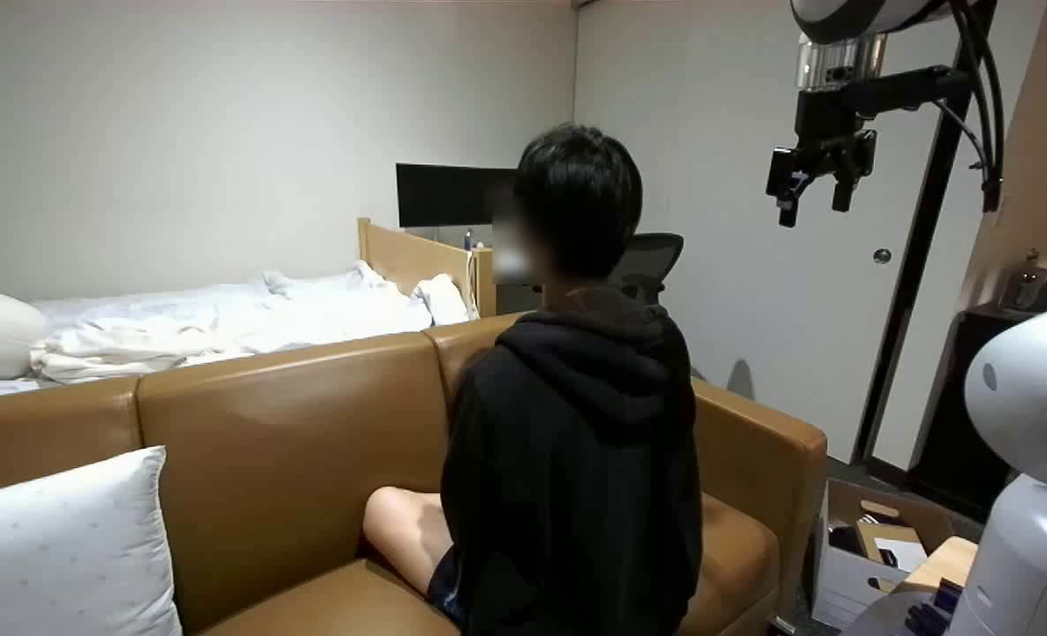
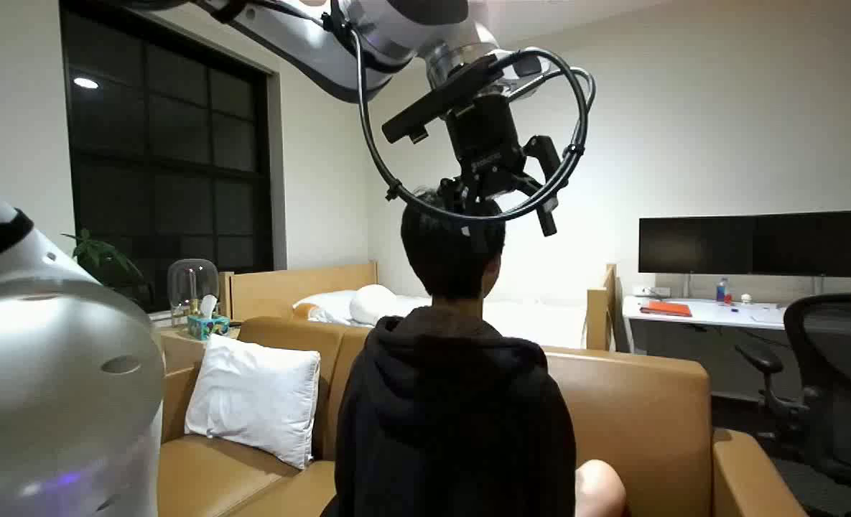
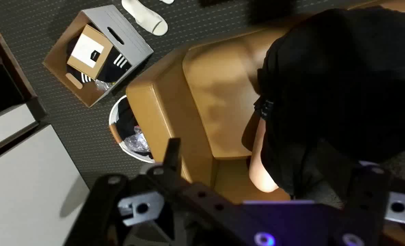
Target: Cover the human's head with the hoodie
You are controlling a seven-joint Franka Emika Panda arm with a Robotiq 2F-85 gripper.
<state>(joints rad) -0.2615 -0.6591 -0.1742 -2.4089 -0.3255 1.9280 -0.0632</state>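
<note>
soft black long-sleeved fabric hoodie (image 2: 454, 431): worn upright, seen from behind in both exterior views.
loose black cloth hood (image 1: 603, 362): folded down behind the bare neck (image 2: 459, 306), against the hoodie's back.
rounded, black-haired human head (image 1: 580, 194): uncovered; the task appears not yet begun.
jaws: parted wide, holding nothing, well apart from the hood; their overlap with the head (image 2: 439, 262) in an exterior view is only one of line of sight.
hood cloth: presumably light, limp and yielding, not fragile; apt to slide out of a shallow pinch.
fold edge: best hold, midway behind the neck, cloth alone between the jaws, clear of hair and skin; lift with slack, lest the neck be tugged.
shadowed folds: black on black, so the exact edge is hard to tell.
glossy tan sofa (image 1: 293, 450): backrest beyond the hoodie, so the hood faces outward.
</note>
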